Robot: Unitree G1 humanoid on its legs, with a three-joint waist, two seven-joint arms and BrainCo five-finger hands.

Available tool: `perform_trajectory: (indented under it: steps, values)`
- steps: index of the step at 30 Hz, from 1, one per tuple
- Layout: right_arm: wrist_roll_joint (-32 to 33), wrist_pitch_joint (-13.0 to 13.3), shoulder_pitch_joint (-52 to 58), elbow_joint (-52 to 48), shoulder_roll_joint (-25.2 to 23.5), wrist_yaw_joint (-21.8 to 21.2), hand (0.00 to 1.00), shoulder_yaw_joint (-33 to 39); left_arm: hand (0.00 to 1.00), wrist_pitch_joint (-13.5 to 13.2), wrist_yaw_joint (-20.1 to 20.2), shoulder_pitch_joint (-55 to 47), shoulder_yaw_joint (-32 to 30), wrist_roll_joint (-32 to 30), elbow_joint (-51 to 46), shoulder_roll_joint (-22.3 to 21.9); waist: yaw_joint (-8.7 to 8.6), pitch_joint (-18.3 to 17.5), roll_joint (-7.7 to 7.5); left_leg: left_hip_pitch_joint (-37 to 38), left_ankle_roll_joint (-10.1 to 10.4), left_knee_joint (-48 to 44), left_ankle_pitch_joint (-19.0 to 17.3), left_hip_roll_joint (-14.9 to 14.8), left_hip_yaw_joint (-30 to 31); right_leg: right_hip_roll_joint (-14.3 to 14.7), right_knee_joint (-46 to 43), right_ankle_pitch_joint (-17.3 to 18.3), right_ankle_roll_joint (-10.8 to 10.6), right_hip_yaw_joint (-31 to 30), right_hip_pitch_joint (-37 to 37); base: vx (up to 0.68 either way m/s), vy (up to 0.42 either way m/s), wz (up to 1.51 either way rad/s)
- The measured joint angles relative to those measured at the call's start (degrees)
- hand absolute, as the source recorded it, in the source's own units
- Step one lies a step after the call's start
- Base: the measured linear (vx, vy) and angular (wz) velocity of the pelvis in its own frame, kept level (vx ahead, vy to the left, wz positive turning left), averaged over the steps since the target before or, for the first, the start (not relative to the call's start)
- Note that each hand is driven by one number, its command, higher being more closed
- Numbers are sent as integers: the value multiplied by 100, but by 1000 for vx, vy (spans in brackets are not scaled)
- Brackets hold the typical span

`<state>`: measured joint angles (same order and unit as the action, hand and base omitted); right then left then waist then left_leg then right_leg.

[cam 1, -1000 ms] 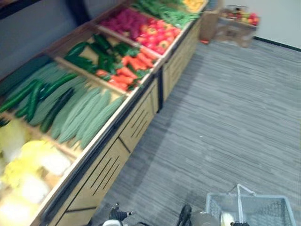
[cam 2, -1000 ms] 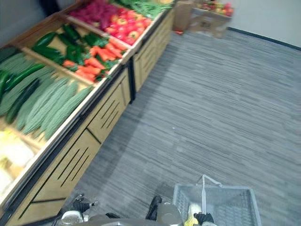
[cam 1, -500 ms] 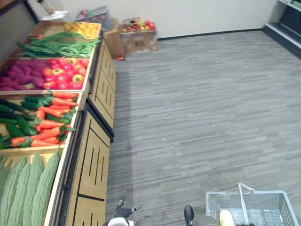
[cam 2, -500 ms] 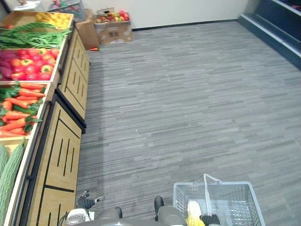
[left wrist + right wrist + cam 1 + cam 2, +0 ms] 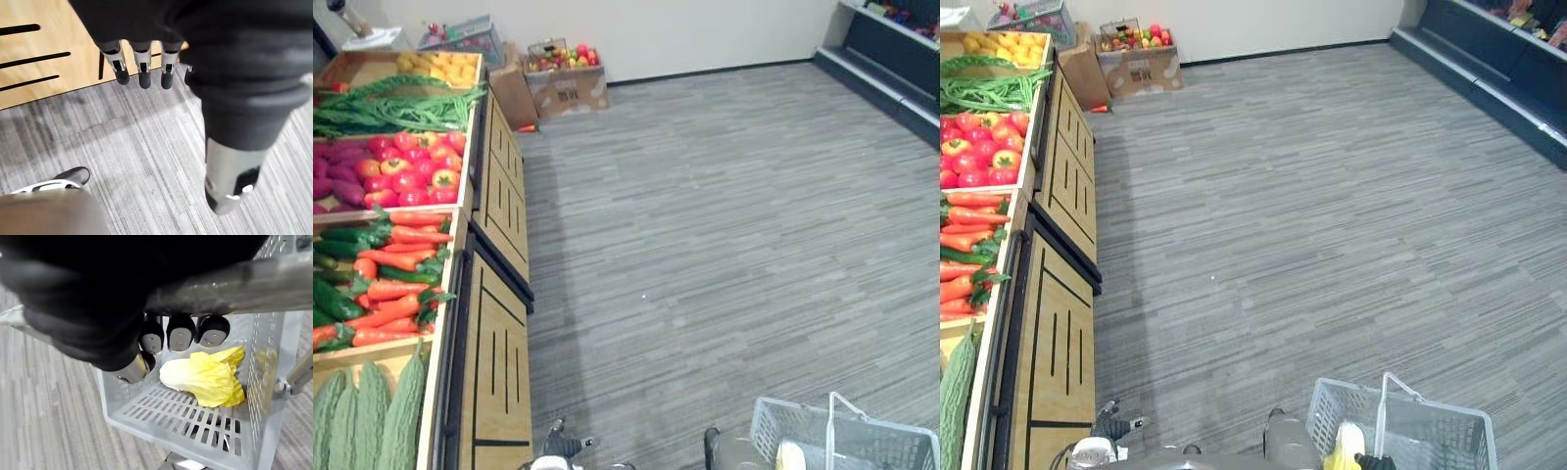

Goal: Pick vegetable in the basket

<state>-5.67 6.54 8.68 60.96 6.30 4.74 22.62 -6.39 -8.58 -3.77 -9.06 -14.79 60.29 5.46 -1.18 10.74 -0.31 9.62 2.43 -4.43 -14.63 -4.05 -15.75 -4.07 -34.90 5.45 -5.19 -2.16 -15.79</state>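
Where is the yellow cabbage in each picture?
Left eye view: the yellow cabbage sits at the bottom edge, toward the right, inside the basket.
Right eye view: the cabbage is at the bottom edge, right of middle.
Right wrist view: the cabbage lies mid-picture, past the right hand curled round the handle.
Left wrist view: looks past the left hand at the wooden stand and floor.
Shared landmark: the grey mesh basket.

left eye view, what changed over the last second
The camera swung: the produce stand slid toward the views' left edge and more floor shows; the things themselves did not move. Nothing was taken hold of or let go. The right hand stays curled round the handle of the basket, the cabbage still inside, and the left hand still hangs open and empty.
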Motion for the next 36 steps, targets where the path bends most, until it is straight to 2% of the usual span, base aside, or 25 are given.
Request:
perform_trajectory:
  steps: [1,2,4,5,7,8,9,10,12,15,17,18,19,21,23,25,27,28,29,30,31,32,33,34,36]
  values:
    - [2,3,5,0,-11,0,100,-6,0,24,-4,3,10,0,4,19,-18,11,-3,110,-56,19,-32,9,-10,-61,-284,1,-4,93,-114,87,-34,-22]
    - [8,5,35,-14,-41,7,100,-3,0,48,-9,22,19,2,-2,35,-38,27,-53,256,-76,37,-74,13,-14,-215,-650,160,158,358,-245,90,-51,-3]
    - [14,5,126,-10,-51,16,100,2,0,54,-30,87,20,7,-34,16,-41,40,-75,344,-8,37,-150,-57,-35,-356,-319,188,199,605,-325,127,-80,-1]
    - [14,-1,139,17,-51,17,100,4,0,68,-44,177,14,13,-34,-4,-50,41,-73,346,76,40,-201,-146,-26,-383,285,146,143,678,-331,244,-162,3]
    - [16,-13,141,27,-59,20,100,61,0,70,-127,364,10,77,-46,-41,-52,43,-73,346,219,50,-285,-302,19,-416,1337,-65,46,667,-329,315,-215,8]
    - [15,-33,123,52,-57,19,100,134,0,71,-169,517,-13,110,-53,-34,-56,77,-37,370,345,62,-361,-444,81,-400,1738,-606,9,712,-299,372,-285,11]
    - [14,-88,59,84,-43,14,100,193,0,68,-226,726,-50,118,-70,-119,-58,112,87,399,384,184,-397,-650,183,-214,1642,-626,80,902,-281,371,-291,14]
    - [12,-92,17,81,-66,14,100,193,0,51,-229,786,-47,117,-97,-144,-63,135,139,394,346,237,-353,-697,238,-181,1445,-426,92,950,-373,352,-282,18]
    - [-2,-119,-120,222,-115,10,100,355,0,14,-248,954,-85,118,-231,-164,-59,184,112,572,641,215,106,-732,464,-176,385,390,222,977,-675,352,-298,8]
    - [-3,-157,-71,318,-128,1,100,404,0,10,-258,808,-102,118,-351,-273,-145,114,236,399,600,-442,293,-925,725,-135,287,826,317,1207,-363,391,-302,28]
    - [-5,-177,-19,316,-147,-3,100,395,0,18,-255,659,-92,119,-385,-345,-201,113,229,-204,703,-1857,622,-1054,1166,-180,447,1028,411,1461,110,383,-226,61]
    - [-6,-184,-8,299,-121,0,100,350,0,27,-254,599,-92,119,-387,-357,-189,124,203,-670,764,-2834,1032,-1129,1348,-173,578,1088,500,1572,370,385,-176,35]
    - [-7,-213,-70,294,-48,3,100,202,0,35,-252,467,-95,119,-384,-354,-156,154,151,-1115,798,-3832,1185,-1218,1327,-162,718,1146,589,1605,617,441,-165,15]
    - [-49,-256,-182,288,51,5,100,11,0,56,-248,280,-109,119,-372,-357,-108,176,121,-1653,686,-4877,973,-1255,1033,-154,1033,1157,609,1601,1079,354,-74,0]
    - [-47,-253,-177,218,75,21,100,-65,0,47,-250,207,-280,246,-462,-380,21,207,59,-2068,543,-5205,649,-1206,684,-191,1405,1144,587,1650,1610,348,21,18]
    - [-44,-242,-259,53,80,54,100,-67,0,16,-252,222,-374,259,-543,-379,116,223,28,-2505,414,-4949,460,-1112,294,-280,1664,1132,566,1808,1998,341,104,21]
    - [-26,-198,-409,-183,109,114,100,-70,0,-39,-252,255,-483,266,-572,-412,188,226,21,-2796,231,-3599,448,-933,-426,-451,1922,1085,429,1965,2384,335,162,10]
    - [-12,-160,-406,-264,113,116,100,-70,0,-56,-251,255,-494,259,-572,-423,206,224,21,-2817,124,-3060,553,-810,-508,-504,1981,1091,305,2011,2477,381,210,10]
    - [7,-75,-397,-435,116,129,100,-68,0,-60,-249,255,-522,232,-571,-450,266,210,50,-2811,-49,-1920,999,-571,-545,-569,2092,1151,136,2069,2648,394,260,2]
    - [8,-13,-398,-495,145,137,100,-72,0,-54,-248,208,-676,225,-551,-529,333,155,162,-2758,-131,-862,1514,-451,-383,-530,2114,1265,-66,2068,2745,396,284,-3]
    - [10,-11,-414,-493,162,143,100,-80,0,-54,-245,195,-770,246,-552,-551,378,148,163,-2751,-462,-802,2063,-412,-328,-541,2093,1344,-191,2047,2835,425,290,28]
    - [23,-34,-513,-456,-2,179,100,-155,0,-27,-243,241,-896,205,-552,-501,325,70,-42,-2763,-575,-761,1900,-101,-391,-744,2091,1316,-253,2069,2889,418,276,45]
    - [59,2,-526,-495,-100,179,100,-292,0,-55,-224,248,-1068,219,-608,-516,367,71,-172,-2842,-595,-829,1727,21,-424,-898,2105,1105,-227,2039,2865,490,317,50]
    - [89,8,-559,-519,-150,177,100,-295,0,-55,-227,260,-1176,222,-618,-530,415,74,-198,-2861,-586,-902,1608,30,-504,-926,2125,968,-218,2024,2861,463,307,18]
    - [97,-1,-636,-516,-303,108,100,-309,0,-8,-217,231,-1267,130,-536,-498,643,-31,-216,-2738,-634,-1183,1159,-13,-878,-984,2275,326,-215,1640,2964,402,241,-14]
